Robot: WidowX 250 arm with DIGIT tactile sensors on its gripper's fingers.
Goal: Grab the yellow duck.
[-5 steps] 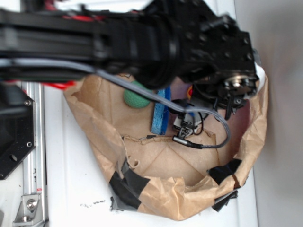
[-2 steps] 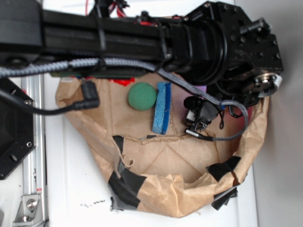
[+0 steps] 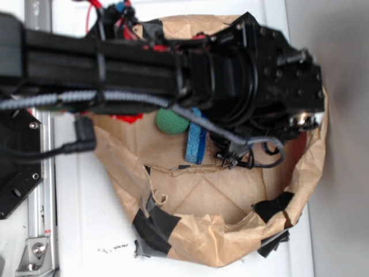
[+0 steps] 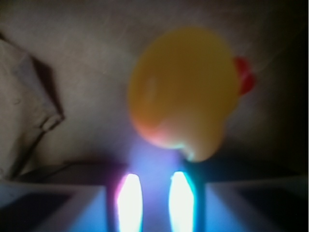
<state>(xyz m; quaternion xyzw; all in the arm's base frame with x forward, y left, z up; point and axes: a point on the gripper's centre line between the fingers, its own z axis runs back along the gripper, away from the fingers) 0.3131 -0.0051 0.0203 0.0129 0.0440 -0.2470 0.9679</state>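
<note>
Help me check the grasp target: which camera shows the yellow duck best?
The wrist view: the yellow duck fills the frame, red beak to the right, though blurred. In the exterior view the arm hangs over the paper bag and no duck shows.

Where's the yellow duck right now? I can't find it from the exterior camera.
The yellow duck fills the upper middle of the wrist view, red beak pointing right, lying on brown paper. In the exterior view the arm hides it.
</note>
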